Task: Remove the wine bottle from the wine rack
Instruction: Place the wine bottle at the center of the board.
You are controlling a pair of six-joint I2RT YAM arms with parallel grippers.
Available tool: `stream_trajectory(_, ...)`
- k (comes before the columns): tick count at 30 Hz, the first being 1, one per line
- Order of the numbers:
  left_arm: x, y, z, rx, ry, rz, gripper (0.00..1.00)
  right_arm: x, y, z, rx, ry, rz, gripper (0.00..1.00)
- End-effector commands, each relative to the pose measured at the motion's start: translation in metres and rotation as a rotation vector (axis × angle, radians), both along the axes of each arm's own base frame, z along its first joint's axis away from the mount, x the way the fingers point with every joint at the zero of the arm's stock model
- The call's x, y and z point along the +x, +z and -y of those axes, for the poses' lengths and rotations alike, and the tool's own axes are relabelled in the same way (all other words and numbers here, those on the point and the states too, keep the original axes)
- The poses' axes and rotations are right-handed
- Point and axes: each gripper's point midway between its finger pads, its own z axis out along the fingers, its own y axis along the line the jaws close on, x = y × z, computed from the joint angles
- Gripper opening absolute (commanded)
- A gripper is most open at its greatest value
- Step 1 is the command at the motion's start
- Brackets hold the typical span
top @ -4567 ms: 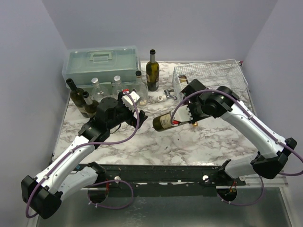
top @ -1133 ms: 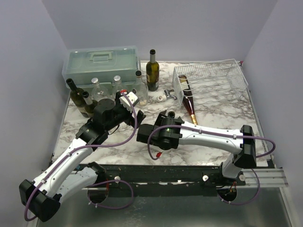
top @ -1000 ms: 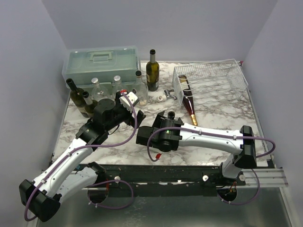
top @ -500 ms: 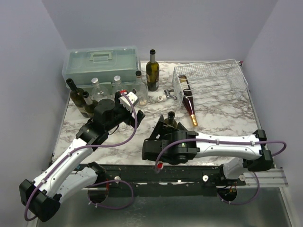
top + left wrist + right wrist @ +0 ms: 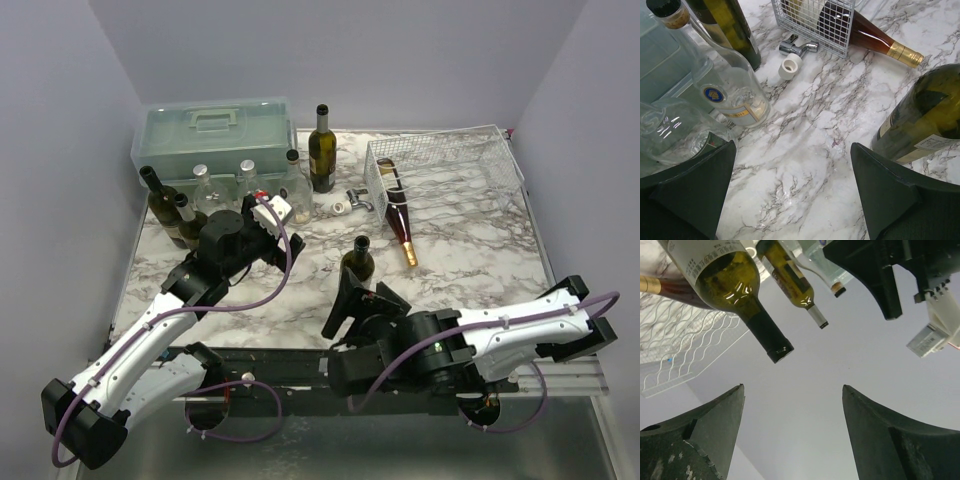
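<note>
Dark green glass wine bottle point(image 5: 358, 262) stands upright on marble tabletop point(image 5: 470, 262), apart from white wire-mesh rack point(image 5: 500, 150). Right gripper point(image 5: 792, 390) fingers spread, empty; left gripper point(image 5: 792, 147) spread wide, empty.

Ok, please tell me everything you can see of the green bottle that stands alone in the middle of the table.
The green wine bottle is dark olive glass with a dark neck and a pale printed label. It stands upright on the marble table, nearer the arms than the wine rack and apart from the other bottles. Only the table touches it: the right gripper is close, its fingers open and off the glass.
</note>
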Motion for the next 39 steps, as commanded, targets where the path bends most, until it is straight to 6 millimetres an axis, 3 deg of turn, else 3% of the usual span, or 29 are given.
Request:
stream_trajectory(1, 0.002, 0.0, -0.003, 0.009, 0.013, 0.021, 0.99, -0.011, 0.019, 0.005, 0.135, -0.022, 0.015, 0.8)
stream_trajectory(10, 0.001, 0.001, -0.003, 0.007, 0.015, 0.024, 0.99, -0.008, 0.05, 0.016, 0.316, -0.074, 0.024, 0.8)
stream_trajectory(17, 0.001, 0.002, -0.004, 0.008, 0.017, 0.028, 0.99, 0.0, 0.079, 0.007, 0.448, -0.115, 0.012, 0.81)
stream_trajectory(22, 0.001, 0.002, -0.004, 0.007, 0.017, 0.029, 0.99, 0.036, 0.111, -0.003, 0.646, -0.195, 0.023, 0.8)
stream_trajectory(28, 0.002, 0.001, -0.005, 0.01, 0.021, 0.026, 0.99, 0.08, 0.141, 0.004, 0.862, -0.312, 0.061, 0.8)
stream_trajectory(29, 0.002, -0.001, -0.004, 0.012, 0.018, 0.025, 0.99, 0.116, 0.162, 0.022, 1.044, -0.396, 0.062, 0.78)
stream_trajectory(33, 0.001, -0.001, -0.002, 0.004, 0.006, 0.023, 0.99, 0.147, 0.154, 0.043, 1.137, -0.491, 0.002, 0.75)
stream_trajectory(39, -0.008, 0.001, 0.011, -0.047, -0.063, 0.009, 0.99, 0.205, 0.114, 0.082, 1.283, -0.725, -0.209, 0.74)
